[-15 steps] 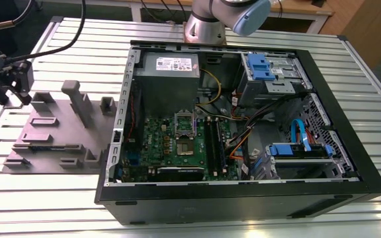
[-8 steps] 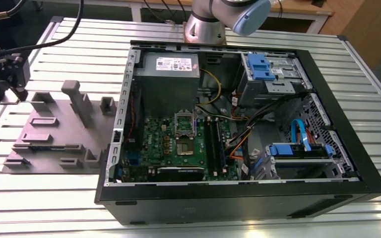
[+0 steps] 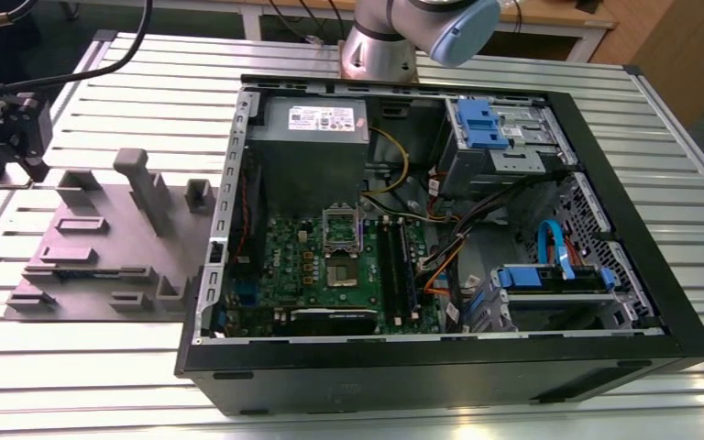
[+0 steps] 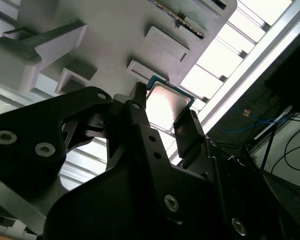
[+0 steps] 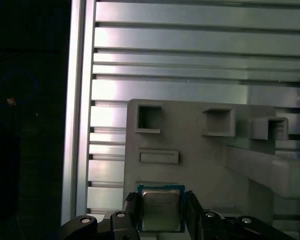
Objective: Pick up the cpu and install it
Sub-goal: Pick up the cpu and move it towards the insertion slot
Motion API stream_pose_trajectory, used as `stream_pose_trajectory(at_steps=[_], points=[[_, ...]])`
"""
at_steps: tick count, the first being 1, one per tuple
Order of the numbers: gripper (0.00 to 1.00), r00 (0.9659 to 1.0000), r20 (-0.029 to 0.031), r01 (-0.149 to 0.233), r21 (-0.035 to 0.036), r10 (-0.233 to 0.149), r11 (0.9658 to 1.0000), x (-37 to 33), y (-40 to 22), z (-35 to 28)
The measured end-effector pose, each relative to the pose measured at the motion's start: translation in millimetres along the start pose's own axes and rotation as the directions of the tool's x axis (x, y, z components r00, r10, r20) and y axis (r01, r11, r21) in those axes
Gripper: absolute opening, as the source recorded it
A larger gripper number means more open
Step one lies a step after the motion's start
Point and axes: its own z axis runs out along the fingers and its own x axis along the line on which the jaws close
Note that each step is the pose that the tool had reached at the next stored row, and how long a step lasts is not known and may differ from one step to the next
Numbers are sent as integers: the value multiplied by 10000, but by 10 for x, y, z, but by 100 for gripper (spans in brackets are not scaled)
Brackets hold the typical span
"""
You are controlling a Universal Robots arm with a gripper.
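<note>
On a slatted aluminium table [image 3: 107, 367], an open black computer case [image 3: 450, 367] lies on its side, taking up the exterior view's right and centre. Inside it a green board [image 3: 327, 247] faces up. Just beside the case, on the exterior view's left, sits a flat grey tray [image 3: 95, 266] with shallow square pockets and an upright post [image 3: 144, 183].

At the tray's outer corner, near the table's edge rail [image 5: 77, 125], the gripper [image 5: 161, 200] reaches down. Its two black fingers [image 5: 132, 204] are drawn in against opposite side edges of the cpu [image 5: 160, 210], pinching it between them.

The cpu is held flat, with its silvery metal top facing up toward both wrist cameras and a thin green border showing around it. It is nearly square (so there is no clear long axis), and its sides run parallel with the tray's pockets and edge. It sits midway between the fingertips, with its two ungripped edges left free. It is raised well clear of the tray.

Bare slats lie open around the tray. Past the edge rail, close to the cpu, everything drops into darkness. The post stands near on the tray's other side.
</note>
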Motion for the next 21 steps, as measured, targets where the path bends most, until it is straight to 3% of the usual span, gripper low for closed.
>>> stream_pose_trajectory(at_steps=[4, 9, 17, 21], points=[[47, 10000, -3, 0, 2, 0, 10000, 0, 0, -6], [47, 10000, -2, 0, 2, 0, 10000, 0, 3, -71], [47, 10000, -1, 0, 1, 0, 10000, 0, 3, -78], [47, 10000, -3, 0, 2, 0, 10000, 0, 5, -123]])
